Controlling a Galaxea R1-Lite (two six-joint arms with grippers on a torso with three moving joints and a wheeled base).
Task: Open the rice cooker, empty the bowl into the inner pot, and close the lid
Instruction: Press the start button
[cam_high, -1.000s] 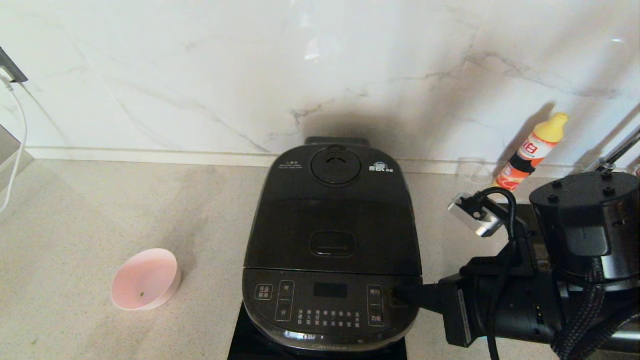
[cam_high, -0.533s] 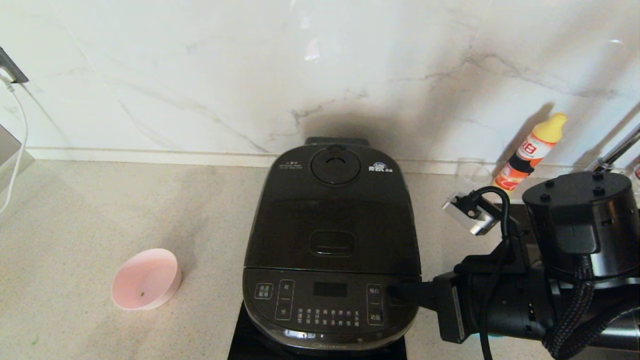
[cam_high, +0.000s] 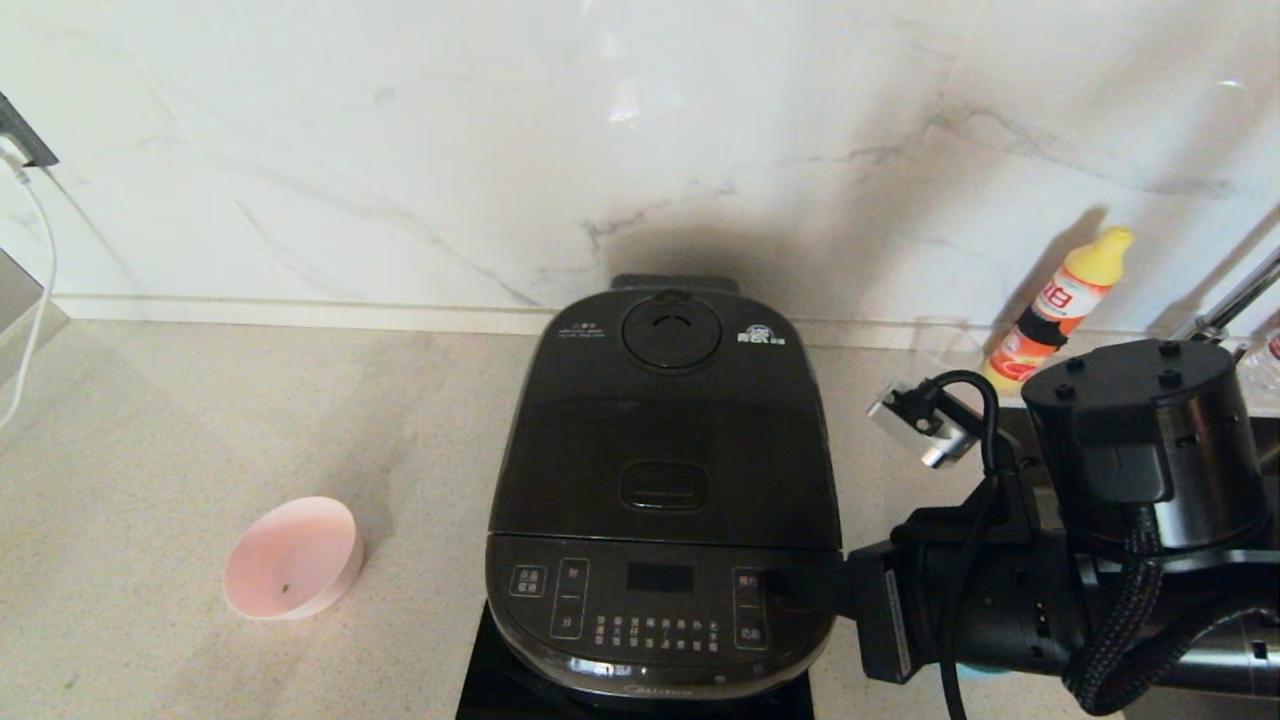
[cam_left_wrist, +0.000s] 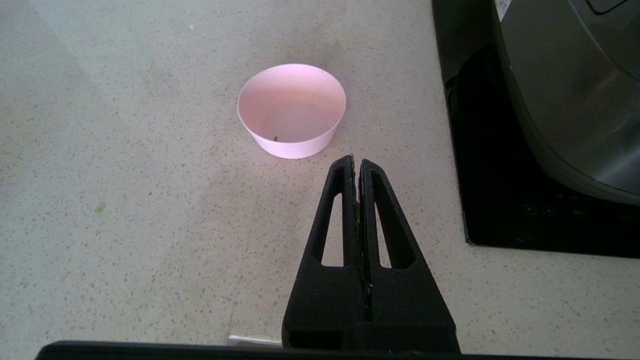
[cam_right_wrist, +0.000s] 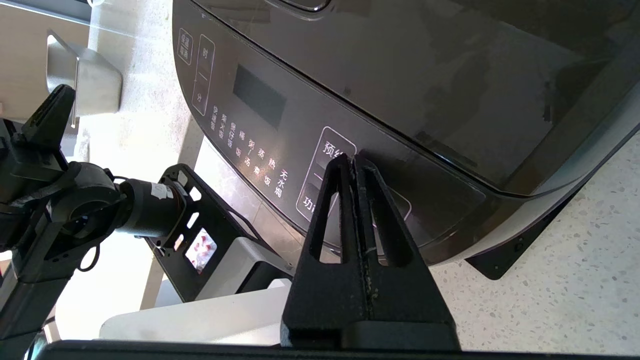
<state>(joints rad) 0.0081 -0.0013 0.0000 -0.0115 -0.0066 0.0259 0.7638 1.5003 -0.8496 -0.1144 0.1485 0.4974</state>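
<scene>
Big black Midea rice cooker (cam_high: 665, 490) centre, lid (cam_high: 665, 440) down. Our right gripper (cam_right_wrist: 356, 159) clenched at front panel; left gripper (cam_left_wrist: 357, 162) clenched, empty. Pale pink plastic bowl (cam_high: 292, 558) left on counter: light, prob slippery, so we'd pinch the rim.

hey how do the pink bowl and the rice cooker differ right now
The bowl is small, pale pink and round; the rice cooker is far bigger, black and rounded-square. The bowl is open-topped, with only a tiny speck visible inside; the cooker's lid is shut. The bowl sits apart on the left, untouched; the right gripper, shut, is over the cooker's button panel. Both stand upright, the bowl on the speckled counter, the cooker on a black glass hob.
</scene>
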